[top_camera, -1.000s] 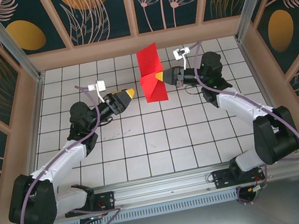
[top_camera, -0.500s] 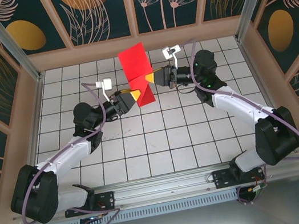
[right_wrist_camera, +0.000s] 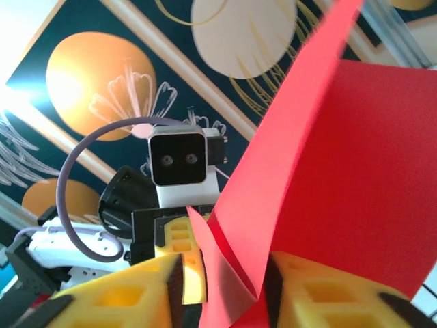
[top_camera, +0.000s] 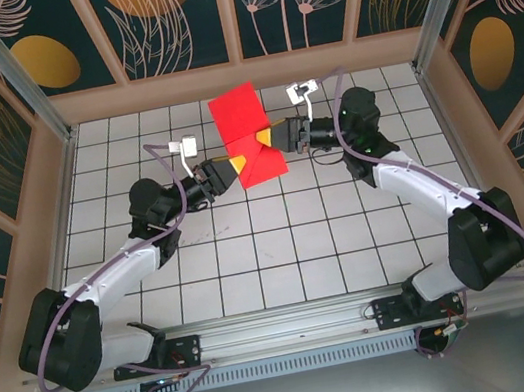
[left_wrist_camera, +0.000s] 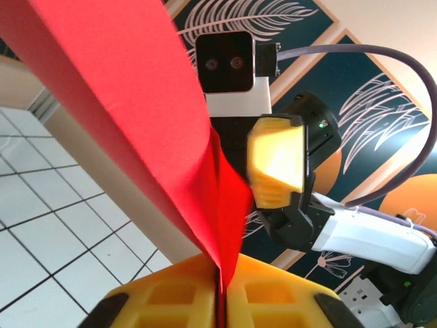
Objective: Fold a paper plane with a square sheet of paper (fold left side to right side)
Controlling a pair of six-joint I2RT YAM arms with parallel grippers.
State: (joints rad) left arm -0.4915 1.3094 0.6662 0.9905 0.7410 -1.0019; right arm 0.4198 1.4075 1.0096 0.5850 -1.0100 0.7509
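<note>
The folded square sheet of paper (top_camera: 240,119) is being held in the air over the middle of the table's (top_camera: 281,243) far edge, being pinched at its lower left by the left gripper (top_camera: 233,163); the right gripper (top_camera: 275,137) is being shown with jaws parted around its right side

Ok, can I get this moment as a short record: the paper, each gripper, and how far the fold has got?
paper: bright red thin sheet of paper, creased, flaps standing up, held above the white tiled table towards its far side
left gripper: left gripper shut on the paper's lower edge
right gripper: right gripper has its jaws apart, with a fold of the paper between them; contact unclear
arms: facing each other across the paper
progress: folded into angled flaps, not yet a dart shape
</note>
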